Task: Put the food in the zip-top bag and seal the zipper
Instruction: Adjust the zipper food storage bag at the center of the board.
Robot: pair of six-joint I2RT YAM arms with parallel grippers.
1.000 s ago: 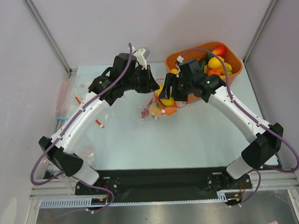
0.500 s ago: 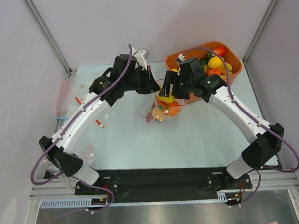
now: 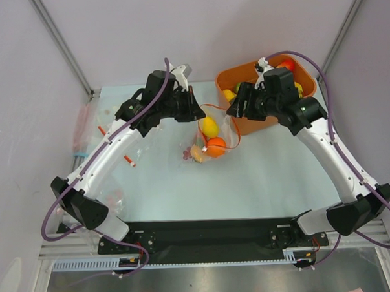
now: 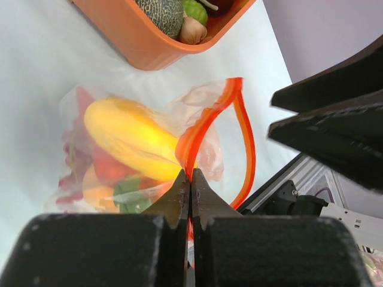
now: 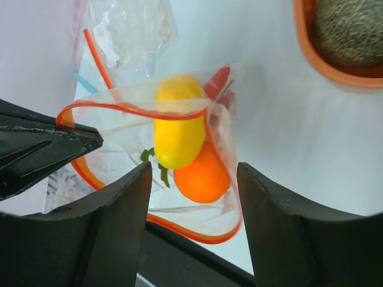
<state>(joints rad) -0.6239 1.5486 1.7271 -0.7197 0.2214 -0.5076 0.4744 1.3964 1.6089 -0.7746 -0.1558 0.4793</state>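
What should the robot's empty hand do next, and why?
Probably the right gripper should dip into the orange tub for another toy. Its jaws are open and empty, and the tub holds more food, like a melon. The left gripper pinches the zipper, so the bag gapes open, with the mango and orange inside.

The light is bright and even, perhaps from above; shadows on the table [image 3: 248, 176] are soft. In the wrist views the near fingers [image 4: 176, 200] look blurred.
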